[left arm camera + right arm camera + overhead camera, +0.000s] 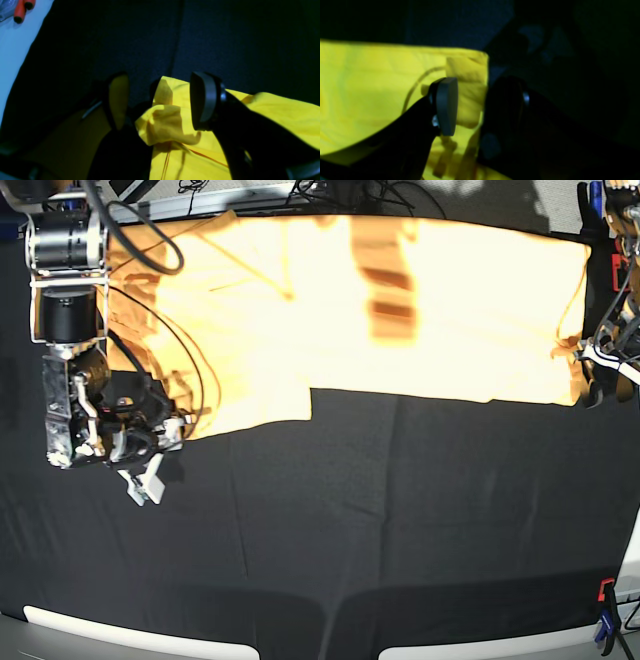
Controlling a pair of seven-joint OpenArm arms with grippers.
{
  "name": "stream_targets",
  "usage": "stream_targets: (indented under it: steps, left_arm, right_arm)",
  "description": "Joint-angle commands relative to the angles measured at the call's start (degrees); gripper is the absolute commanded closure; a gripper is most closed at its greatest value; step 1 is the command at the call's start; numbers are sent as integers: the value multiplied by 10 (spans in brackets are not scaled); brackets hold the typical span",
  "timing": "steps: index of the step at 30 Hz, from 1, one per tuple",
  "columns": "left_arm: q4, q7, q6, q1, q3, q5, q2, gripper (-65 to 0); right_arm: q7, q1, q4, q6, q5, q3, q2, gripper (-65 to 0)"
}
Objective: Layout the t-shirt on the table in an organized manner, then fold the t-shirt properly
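Note:
The t-shirt [420,300] lies spread in a long pale orange band across the far half of the black table [380,520]. My left gripper [592,380] stands at the shirt's right end. In the left wrist view, the left gripper [160,102] is open, its fingers astride a bunched yellow corner of the t-shirt [165,122]. My right gripper [148,470] hovers by the shirt's near left corner. In the right wrist view, the right gripper [477,107] is open, one finger over the t-shirt [382,87] and the other beyond its edge.
A red clamp [605,590] and a blue clamp [601,632] sit at the table's near right edge. Orange-handled tools [20,10] lie off the cloth on a pale surface. Cables [340,195] run behind the far edge.

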Motion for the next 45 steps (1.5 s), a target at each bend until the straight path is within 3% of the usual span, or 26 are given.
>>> stream_targets:
  steps: [1, 6, 10, 14, 20, 29, 34, 45]
  left_arm:
    - [10, -14, -2, -6, -3, -5, -10, -361]
    - [10, -14, -2, -6, -3, -5, -11, -361]
    - [10, -15, -2, -6, -3, -5, -11, -361]
    - [10, -16, -2, -6, -3, -4, -11, -361]
    - [10, -16, -2, -6, -3, -1, -11, -361]
    - [10, -20, -2, -6, -3, -1, -11, -361]
    - [10, -20, -2, -6, -3, -1, -11, -361]
    - [10, -20, -2, -6, -3, -1, -11, -361]
  right_arm:
    - [4, 15, 7, 3, 9, 2, 1, -271]
    - [1, 15, 7, 9, 5, 2, -21, -156]
    - [-4, 15, 7, 9, -2, 2, -27, 0]
    - [-13, 15, 11, 44, -35, 2, -26, 0]
    - [-21, -31, 120, 46, -37, 3, -22, 0]
    - [-21, -220, 439, 32, -41, 4, -23, 0]
    - [-20, -340, 562, 32, -41, 4, -23, 0]
    - [39, -484, 617, 33, -38, 3, -26, 0]
